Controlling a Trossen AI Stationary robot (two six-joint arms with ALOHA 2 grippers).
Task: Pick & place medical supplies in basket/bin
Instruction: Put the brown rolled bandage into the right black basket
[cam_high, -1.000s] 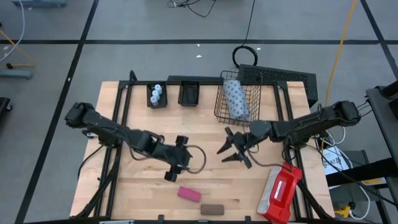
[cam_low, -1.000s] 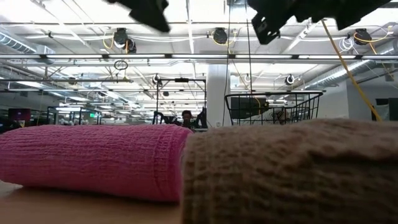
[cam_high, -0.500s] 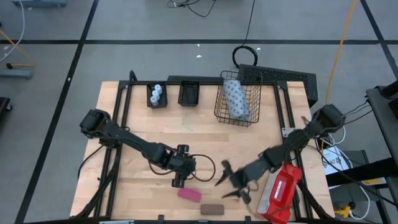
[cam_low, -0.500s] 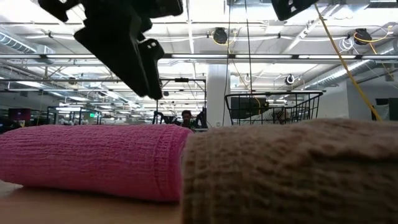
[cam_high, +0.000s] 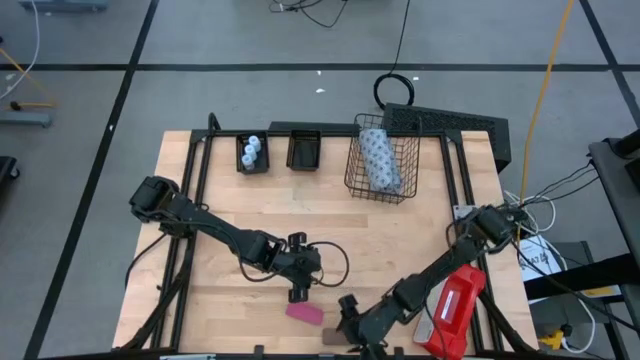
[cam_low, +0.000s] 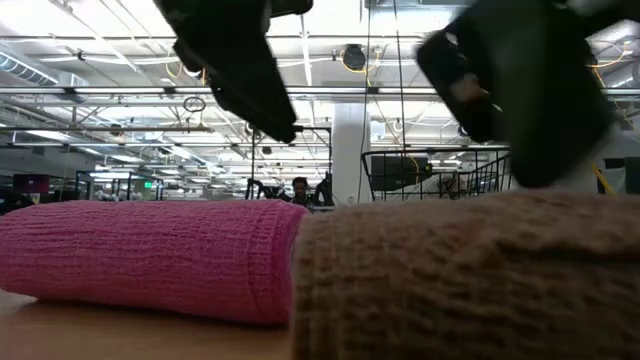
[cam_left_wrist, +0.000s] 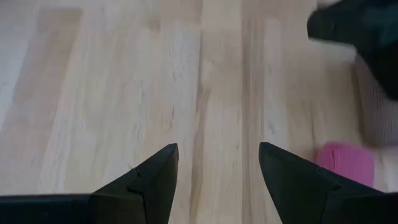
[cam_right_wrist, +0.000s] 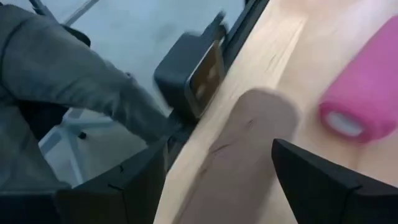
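Note:
A pink oblong block (cam_high: 305, 312) and a brown one (cam_high: 330, 337) lie side by side on the table near its near edge. They fill the low view, pink (cam_low: 150, 255) and brown (cam_low: 470, 270). My left gripper (cam_high: 299, 292) is open and empty, just above and to the far side of the pink block (cam_left_wrist: 345, 163). My right gripper (cam_high: 352, 325) is open, with one finger on either side of the brown block (cam_right_wrist: 239, 149); I see no touch. The wire-mesh basket (cam_high: 350, 170) holds the dotted pack (cam_high: 378, 160). The vials (cam_high: 251, 150) sit in the left tray.
The red-and-white case (cam_high: 455, 310) lies at the near right corner, beside my right arm. A second black tray (cam_high: 303, 150) stands at the far edge. A dark box (cam_right_wrist: 193, 74) is mounted at the table's near edge, close to the brown block.
My right gripper has swung from in front of the basket toward the table's near edge and come down over the brown block, staying open. My left gripper has gone toward the near edge and a little right, closer to the pink block. Both blocks have stayed put.

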